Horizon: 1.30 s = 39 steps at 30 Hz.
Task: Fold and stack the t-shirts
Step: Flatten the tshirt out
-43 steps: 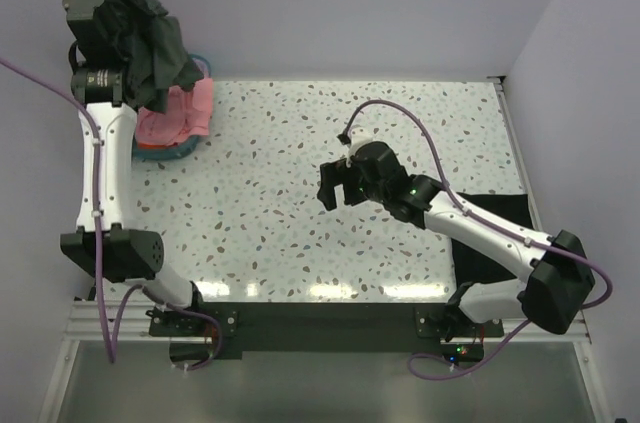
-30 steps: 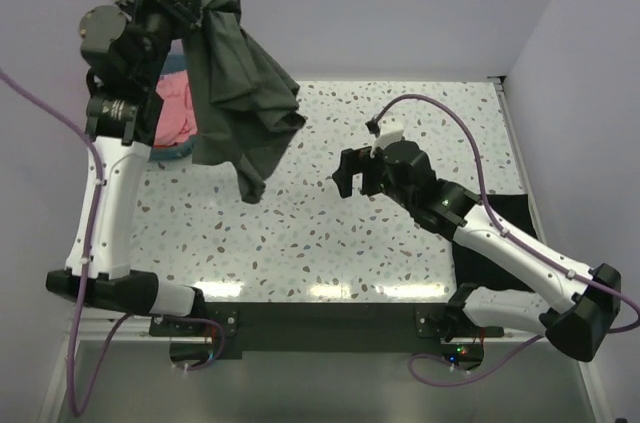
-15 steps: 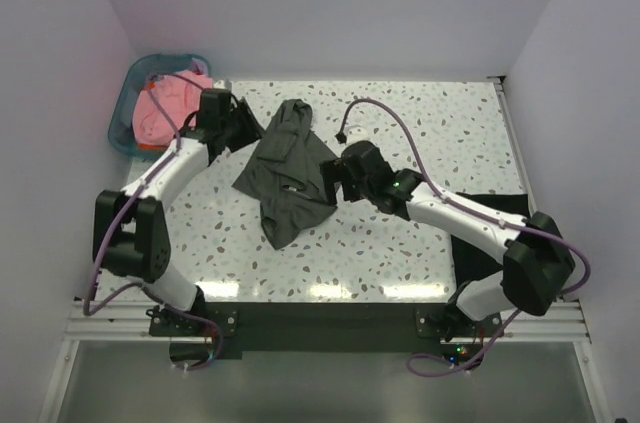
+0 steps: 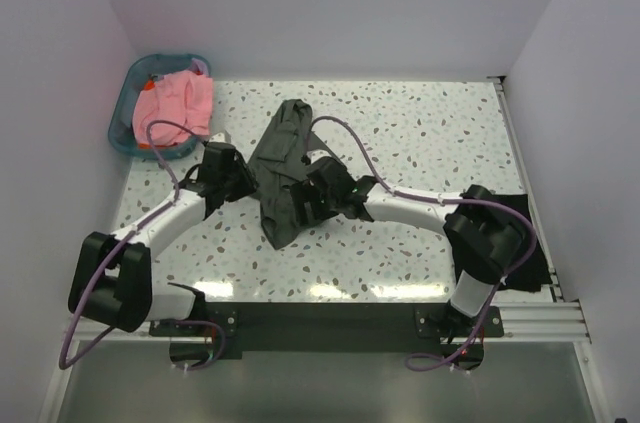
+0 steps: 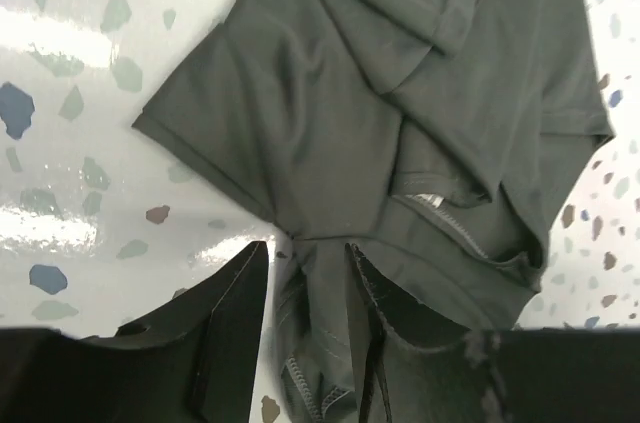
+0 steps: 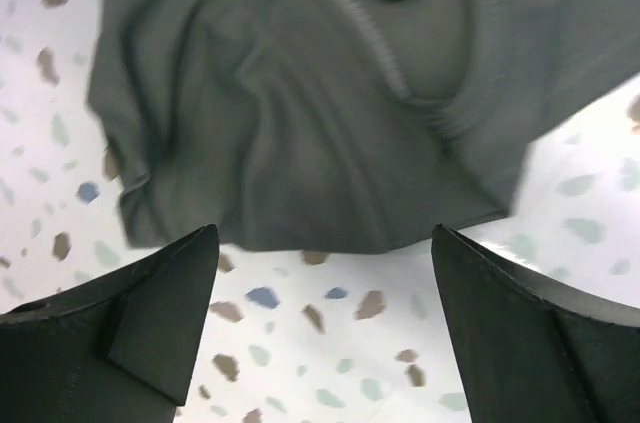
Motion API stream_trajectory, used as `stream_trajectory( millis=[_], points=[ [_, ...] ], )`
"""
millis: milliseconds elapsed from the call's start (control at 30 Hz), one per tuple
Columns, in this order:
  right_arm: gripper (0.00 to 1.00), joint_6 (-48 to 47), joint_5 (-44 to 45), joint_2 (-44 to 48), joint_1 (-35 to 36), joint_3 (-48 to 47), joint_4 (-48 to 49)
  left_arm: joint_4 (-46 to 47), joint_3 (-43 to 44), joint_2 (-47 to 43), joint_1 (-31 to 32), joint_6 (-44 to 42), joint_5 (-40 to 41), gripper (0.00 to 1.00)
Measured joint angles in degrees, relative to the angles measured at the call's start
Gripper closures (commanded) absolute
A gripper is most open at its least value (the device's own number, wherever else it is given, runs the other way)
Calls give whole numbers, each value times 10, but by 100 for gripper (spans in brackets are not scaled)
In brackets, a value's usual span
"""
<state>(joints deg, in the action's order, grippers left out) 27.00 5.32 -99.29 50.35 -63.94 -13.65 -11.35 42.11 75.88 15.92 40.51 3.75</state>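
**A:** 3 t-shirts are seen. Where is each found?

**B:** The dark olive-grey t-shirt (image 4: 285, 168) is spread crumpled near the middle of the speckled table (image 4: 430, 133), between the 2 grippers. The salmon-pink t-shirt (image 4: 175, 108) is heaped in the teal basket (image 4: 125, 108) at the far left corner. The black t-shirt (image 4: 533, 268) is laid at the table's right edge, only partly in view.

**A:** How are the fingers of the left gripper (image 5: 305, 263) set?

**B:** They are set part-way apart above the olive shirt's left edge, with nothing between them.

**A:** And the right gripper (image 6: 322, 243)?

**B:** Its fingers are spread wide and nothing is grasped. It is held low over the same shirt's right side, where a hem and bare table are seen between the fingertips.
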Motion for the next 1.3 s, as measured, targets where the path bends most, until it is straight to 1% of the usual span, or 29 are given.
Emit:
stream_trajectory(
  millis=[67, 100, 167, 333, 433, 500, 533, 567, 633, 667, 733, 767, 800, 833, 867, 933, 1000, 1033, 1133, 1233, 1300],
  points=[
    [14, 12, -2, -5, 23, 0, 5, 3, -14, 6, 3, 0, -6, 54],
    [15, 18, -2, -8, 33, 0, 9, 6, -17, 10, 5, -1, -9, 50],
    [15, 31, -1, -11, 46, 5, 18, 16, -20, 18, 11, -3, -14, 46],
    [20, 68, 1, -36, 45, 16, 32, 45, -37, 34, 28, -6, -26, 46],
    [20, 87, 2, -50, 43, 17, 42, 56, -47, 47, 33, -6, -35, 47],
    [27, 96, 7, -54, 43, 17, 49, 68, -50, 60, 37, -5, -40, 55],
    [32, 101, 10, -55, 43, 17, 52, 75, -50, 68, 40, -4, -42, 61],
    [42, 104, 15, -57, 43, 16, 52, 81, -50, 76, 44, -5, -45, 77],
    [56, 111, 25, -63, 42, 13, 50, 90, -50, 90, 52, -3, -49, 85],
    [71, 113, 30, -64, 41, 13, 51, 92, -50, 96, 57, -2, -50, 93],
    [82, 116, 35, -64, 35, 15, 42, 96, -50, 100, 72, 4, -52, 100],
    [87, 119, 36, -63, 28, 17, 40, 98, -50, 100, 80, 6, -54, 100],
    [94, 120, 37, -61, 21, 21, 39, 101, -50, 100, 88, 8, -56, 100],
    [98, 118, 37, -53, 8, 30, 40, 103, -50, 100, 96, 9, -59, 100],
    [100, 118, 37, -40, -8, 45, 37, 103, -50, 99, 104, 10, -61, 100],
    [100, 114, 38, -6, -49, 75, 23, 104, -50, 94, 122, 17, -70, 100],
    [100, 112, 32, 50, -106, 106, 5, 109, -49, 84, 139, 24, -88, 90],
    [100, 110, 29, 74, -124, 112, -1, 115, -46, 77, 151, 28, -99, 79],
    [100, 90, 58, 171, -177, 119, -37, 116, -38, 53, 164, 31, -102, 61],
    [100, 76, 83, 227, -203, 119, -54, 108, -28, 46, 160, 34, -79, 59],
    [100, 72, 87, 231, -203, 119, -60, 99, -5, 61, 160, 34, -66, 59]
  ],
)
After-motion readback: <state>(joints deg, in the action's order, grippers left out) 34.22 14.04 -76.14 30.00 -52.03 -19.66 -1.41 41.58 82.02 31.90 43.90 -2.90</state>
